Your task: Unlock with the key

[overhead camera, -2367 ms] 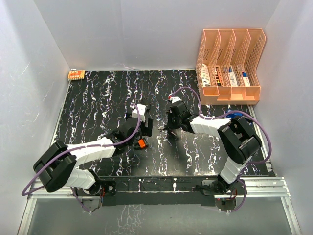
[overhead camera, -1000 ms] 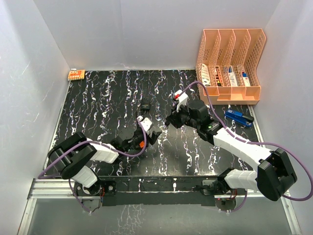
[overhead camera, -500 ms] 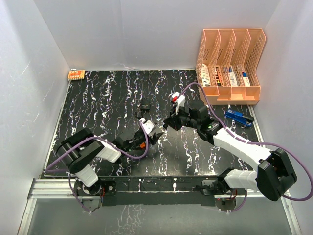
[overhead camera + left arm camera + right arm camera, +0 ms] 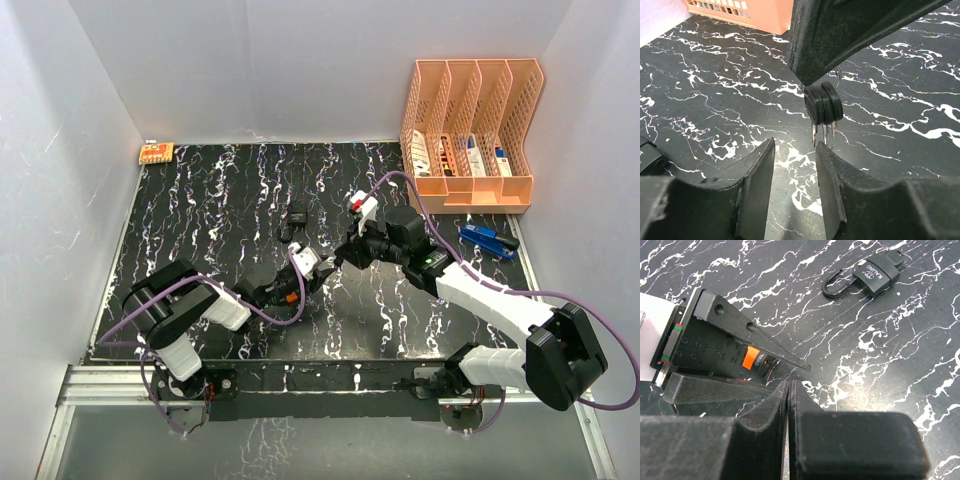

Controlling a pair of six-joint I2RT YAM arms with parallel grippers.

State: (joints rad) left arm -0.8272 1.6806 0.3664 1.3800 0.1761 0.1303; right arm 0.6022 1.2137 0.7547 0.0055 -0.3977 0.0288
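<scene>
A small black padlock (image 4: 297, 215) lies on the black marble table (image 4: 200, 200), behind both grippers. In the right wrist view the padlock (image 4: 875, 276) shows its shackle (image 4: 836, 286) swung out. My right gripper (image 4: 345, 255) is shut on a bunch of black-headed keys (image 4: 824, 106), which hang blades down above the table. My left gripper (image 4: 315, 272) is open and empty, just below and in front of the keys, with its fingers (image 4: 757, 185) apart. The right wrist view shows my right gripper (image 4: 790, 390) with its jaws pressed together, and the left gripper's fingers (image 4: 755, 340) close beyond them.
An orange file rack (image 4: 470, 130) stands at the back right, also in the left wrist view (image 4: 740, 7). A blue tool (image 4: 487, 238) lies in front of it. A small orange item (image 4: 156, 152) sits in the back left corner. White walls enclose the table.
</scene>
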